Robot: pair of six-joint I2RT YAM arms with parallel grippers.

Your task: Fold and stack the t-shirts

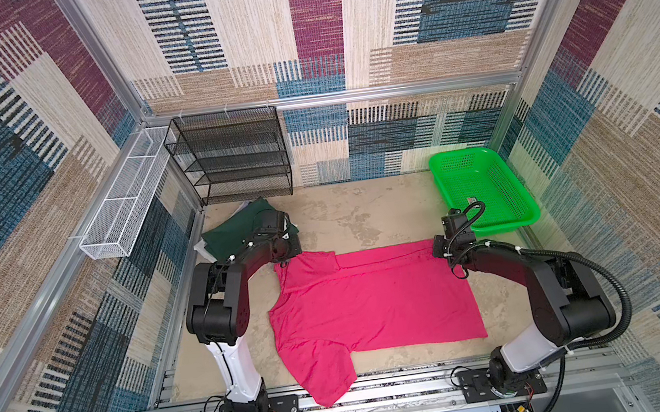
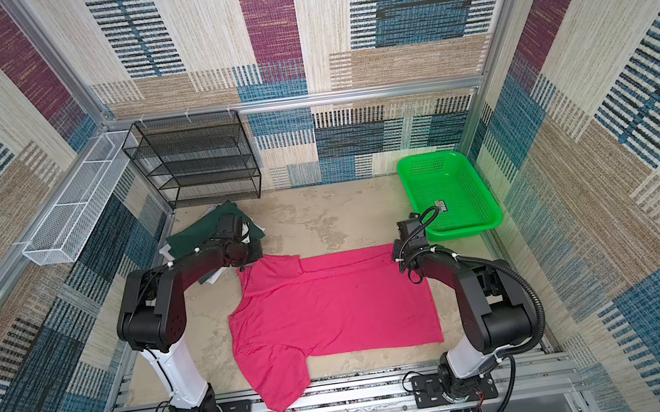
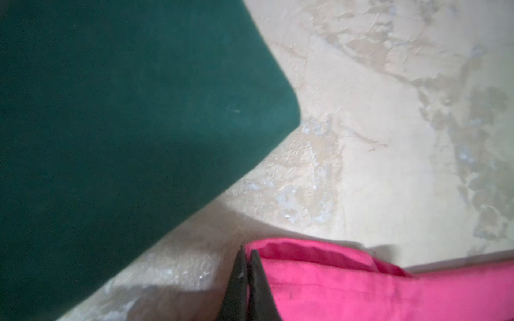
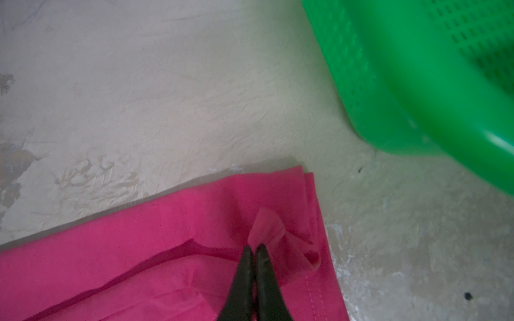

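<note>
**Arm pose.** Both arms rise from bases on the near rail, elbows lifted, wrists bent down to the far edge of the pink t-shirt (image 1: 371,298). The left gripper (image 3: 247,251) has its jaws pressed together on the hem of the far sleeve. The right gripper (image 4: 254,247) pinches a small raised tuft of cloth at the far hem corner, near the green basket (image 4: 403,97).

**Materials and shapes.** The pink t-shirt is soft, lightly creased knit. It lies spread sideways in the middle of the worktop (image 1: 363,220), neck to the left and hem to the right. A narrow strip is folded over along its far edge, and the near sleeve hangs over the worktop's front onto the rail. The worktop is mottled beige with a rough, patchy finish. At the far left a dark green t-shirt (image 1: 234,229) lies folded on white cloth (image 1: 201,247), partly hidden by the left arm.

**Containers.** The green basket is perforated plastic; a small dark sticker (image 2: 441,205) shows on its floor. A black mesh shelf (image 1: 231,154) stands against the back wall, and a white wire tray (image 1: 123,203) hangs on the left wall.
</note>
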